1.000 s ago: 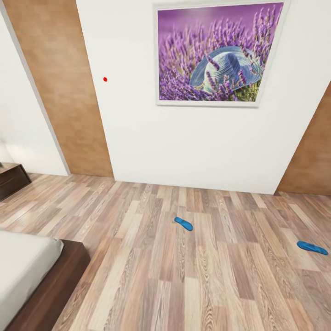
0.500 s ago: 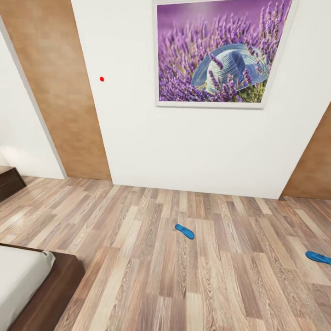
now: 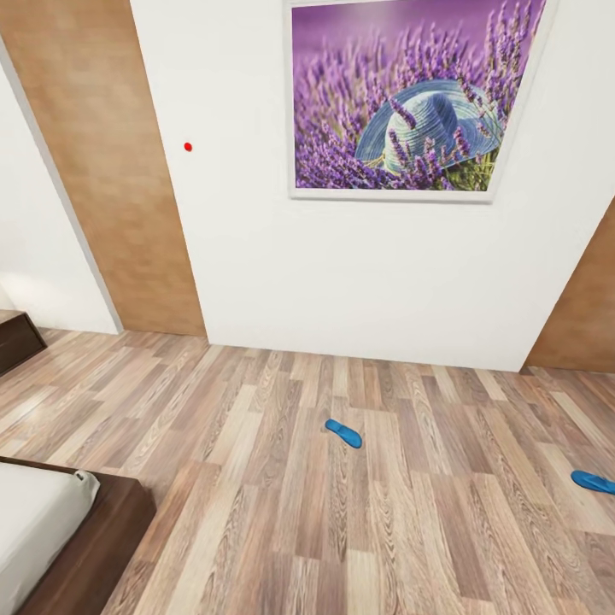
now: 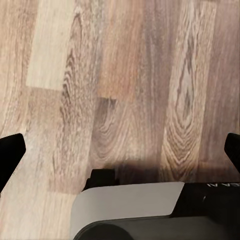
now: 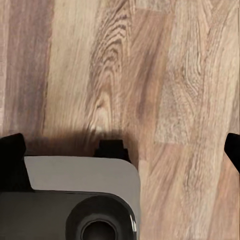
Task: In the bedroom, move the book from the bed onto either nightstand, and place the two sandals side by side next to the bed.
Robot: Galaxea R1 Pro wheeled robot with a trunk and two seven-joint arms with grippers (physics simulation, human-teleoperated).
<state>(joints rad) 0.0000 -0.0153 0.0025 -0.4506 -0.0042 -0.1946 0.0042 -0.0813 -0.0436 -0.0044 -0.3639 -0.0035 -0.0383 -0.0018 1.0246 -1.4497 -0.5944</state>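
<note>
Two blue sandals lie apart on the wood-plank floor in the head view: one sandal (image 3: 343, 433) mid-floor, the other sandal (image 3: 594, 482) at the right edge, partly cut off. The bed (image 3: 51, 534) shows its off-white mattress corner and dark brown base at the lower left. The book is out of view. In the left wrist view my left gripper (image 4: 120, 150) hangs open over bare floor, its black fingertips (image 4: 11, 152) far apart. My right gripper (image 5: 120, 150) is likewise open above the planks, nothing between its fingers (image 5: 11, 150).
A white wall with a large lavender picture (image 3: 410, 102) stands ahead, wood panels on either side. A dark brown cabinet corner (image 3: 15, 340) sits at the far left. Part of the robot's grey base (image 4: 130, 210) shows below each wrist camera.
The head view has shifted: the sandals and the foot of the wall sit slightly lower than a second ago, and less of the bed shows. The sandals themselves have not moved.
</note>
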